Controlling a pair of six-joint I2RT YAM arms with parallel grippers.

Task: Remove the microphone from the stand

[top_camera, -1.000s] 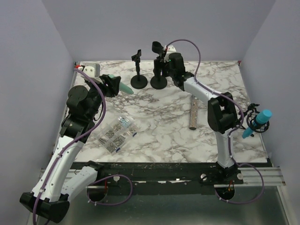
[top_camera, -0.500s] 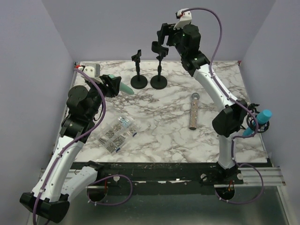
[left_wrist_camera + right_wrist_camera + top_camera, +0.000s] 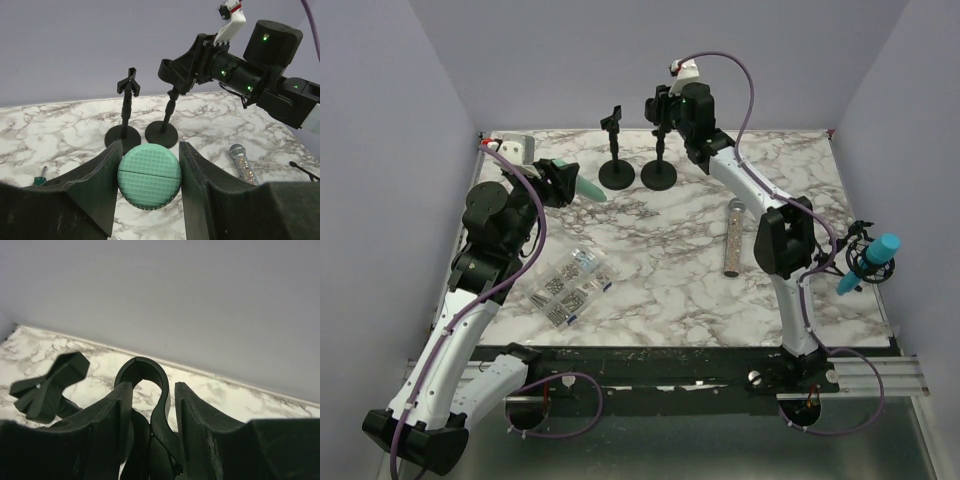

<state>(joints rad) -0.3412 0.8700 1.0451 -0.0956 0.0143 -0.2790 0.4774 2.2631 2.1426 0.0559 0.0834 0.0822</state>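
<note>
Top view: marble table (image 3: 650, 285) w/ two arms. Left gripper (image 3: 560, 183) is clamped on a teal mic (image 3: 588, 189), held in the air near the table's left-rear corner, apart from both stands. Left stand (image 3: 616, 172) and right stand (image 3: 659, 173) sit side by side at the rear, both clips bare. Right gripper (image 3: 660, 108) is at the top of the right stand. A silver mic (image 3: 732, 240) lies flat mid-table; a blue mic (image 3: 873, 258) hangs in a shock mount at the right edge. Box of screws (image 3: 570, 283) near the left arm.

Left wrist view: the teal mic's mesh head (image 3: 149, 176) fills the gap btwn the fingers (image 3: 100, 185), touching both, so the grip is narrow and firm. Stands and silver mic show beyond.

Right wrist view: fingers (image 3: 107, 425) flank the right stand's ring clip (image 3: 142, 362), nearly closed on it; can't tell if they press it or just straddle it. Clip holds nothing.

Handling (a judgement only): the mic is prob. rigid and fairly light. The mesh head gives some bite but is round and may dent; the smooth tapered body could slip. Best hold is approx. on the body just below the head, pulling along the clip's open side, since the stand looks easy to tip.
</note>
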